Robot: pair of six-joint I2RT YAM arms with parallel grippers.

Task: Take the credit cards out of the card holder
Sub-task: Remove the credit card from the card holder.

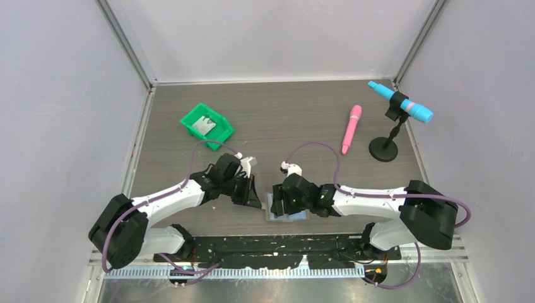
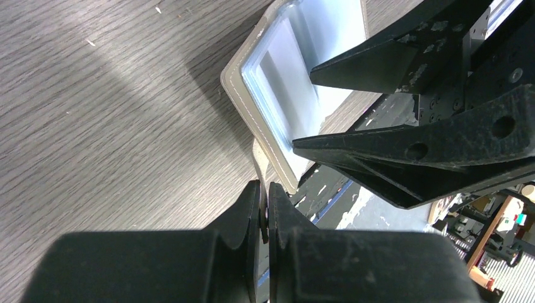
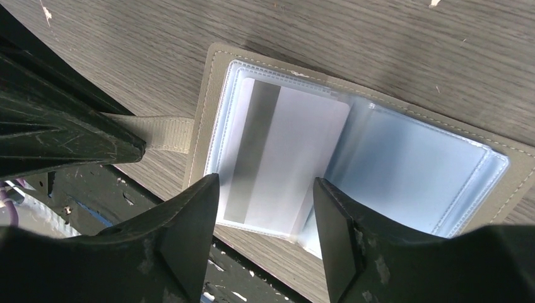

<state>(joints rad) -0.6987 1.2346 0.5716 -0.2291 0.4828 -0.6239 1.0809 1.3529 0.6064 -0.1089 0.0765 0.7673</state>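
A dark wood-grain surface (image 1: 284,113) seen from above, with two robot arms reaching in from the near edge to meet over a light-blue card holder (image 3: 435,158). The card holder lies open and flat near the front edge of the surface, between the two arms, its clear inner pockets facing up.

The left hand (image 2: 265,208) is clenched on the small grey tab (image 2: 259,158) that sticks out from one edge of the card holder, apparently pinning it in place. The right hand (image 3: 265,180) is released, its two fingers spread apart and poised over the open holder. Between those fingers lies a white card (image 3: 290,151) with a grey stripe down one side, on the half of the holder nearest the tab. It sits at a slight angle, and whether it is partly out of its pocket cannot be told. The fingers do not appear to be gripping it.

Farther back and to the left stands a green bin (image 1: 187,123) holding one pale card (image 1: 204,125), so at least one card seems to be out already. The striped card is left to remove. The other pocket looks pale and glossy, and whether it holds another card cannot be told. The task seems roughly midway, with the next pull about to begin
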